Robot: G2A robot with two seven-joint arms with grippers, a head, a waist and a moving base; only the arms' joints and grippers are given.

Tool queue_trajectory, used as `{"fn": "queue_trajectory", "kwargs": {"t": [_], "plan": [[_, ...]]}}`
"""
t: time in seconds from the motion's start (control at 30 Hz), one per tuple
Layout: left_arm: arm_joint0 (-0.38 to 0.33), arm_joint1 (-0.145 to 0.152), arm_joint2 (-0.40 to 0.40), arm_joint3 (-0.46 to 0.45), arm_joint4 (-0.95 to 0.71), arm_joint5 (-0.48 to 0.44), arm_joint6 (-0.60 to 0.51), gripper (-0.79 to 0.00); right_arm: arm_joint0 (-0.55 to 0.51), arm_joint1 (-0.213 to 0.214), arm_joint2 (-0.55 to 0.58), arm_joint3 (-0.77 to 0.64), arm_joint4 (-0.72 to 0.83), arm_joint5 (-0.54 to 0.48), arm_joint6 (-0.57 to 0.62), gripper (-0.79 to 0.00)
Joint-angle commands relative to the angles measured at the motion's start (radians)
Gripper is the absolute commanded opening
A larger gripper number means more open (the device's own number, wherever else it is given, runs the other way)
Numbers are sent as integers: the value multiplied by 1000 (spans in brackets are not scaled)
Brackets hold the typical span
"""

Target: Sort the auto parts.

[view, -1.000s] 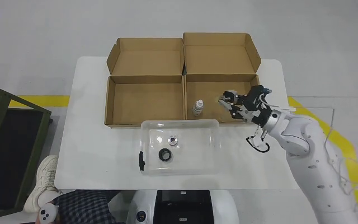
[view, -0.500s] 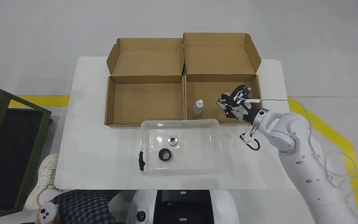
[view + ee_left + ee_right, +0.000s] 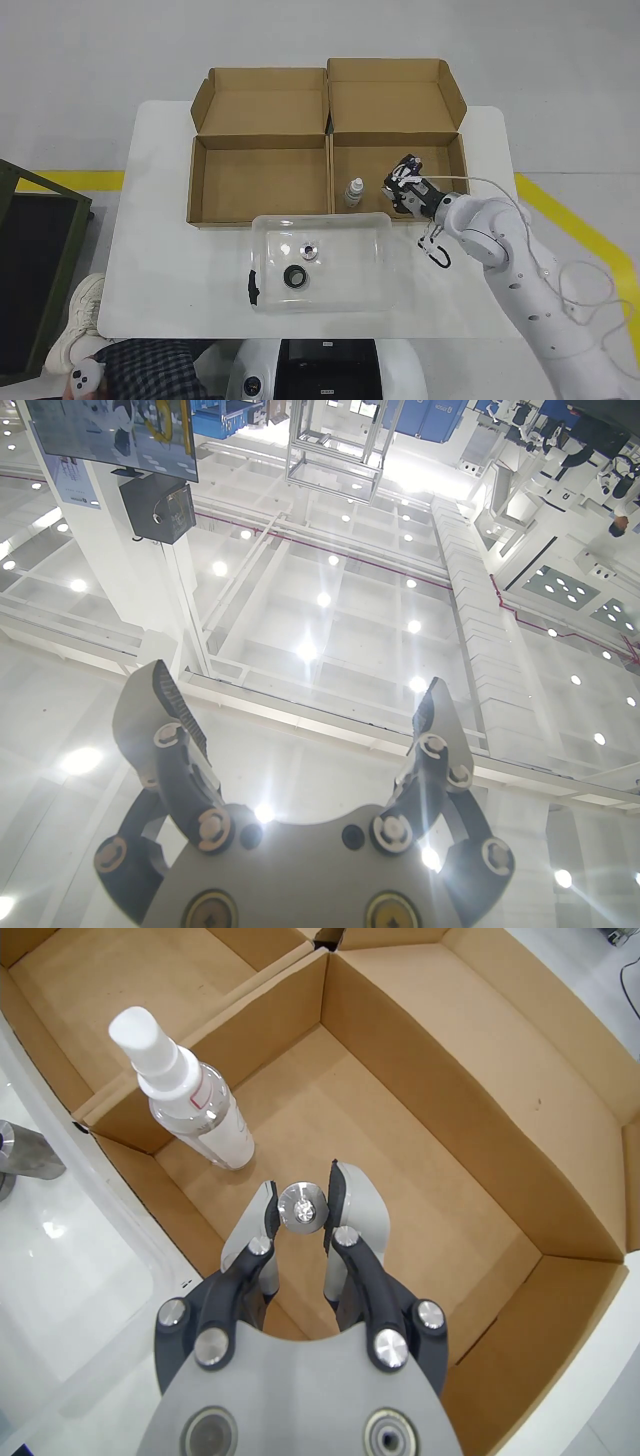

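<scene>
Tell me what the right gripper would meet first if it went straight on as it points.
Probably the floor of the right cardboard box, touched first by the round metal part that the right gripper holds; the spray bottle stands aside.

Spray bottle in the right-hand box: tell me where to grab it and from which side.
Grip the spray bottle by its round clear body, below the white cap. It stands upright near the box corner walls, so come down from above on the open-floor side. The right hand must first release its metal part.
</scene>
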Motion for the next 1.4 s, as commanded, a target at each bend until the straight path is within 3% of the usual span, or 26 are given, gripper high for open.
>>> {"fn": "queue_trajectory", "kwargs": {"t": [0.0, 0.43, 0.6, 0.8, 1.07, 1.37], "plan": [[0, 0, 0, 0, 0, 0, 0, 0, 17, -4, -12, 19, 4, 6, 11, -785], [0, 0, 0, 0, 0, 0, 0, 0, 75, -26, -78, 84, -22, 60, 46, -785], [0, 0, 0, 0, 0, 0, 0, 0, 75, -31, -87, 90, -19, 74, 58, -671], [0, 0, 0, 0, 0, 0, 0, 0, 69, -32, -88, 85, -28, 77, 61, -416], [0, 0, 0, 0, 0, 0, 0, 0, 35, -27, -50, 40, -18, 60, 18, -342], [0, 0, 0, 0, 0, 0, 0, 0, -126, 12, 131, -201, -9, -23, -66, -200]]}}
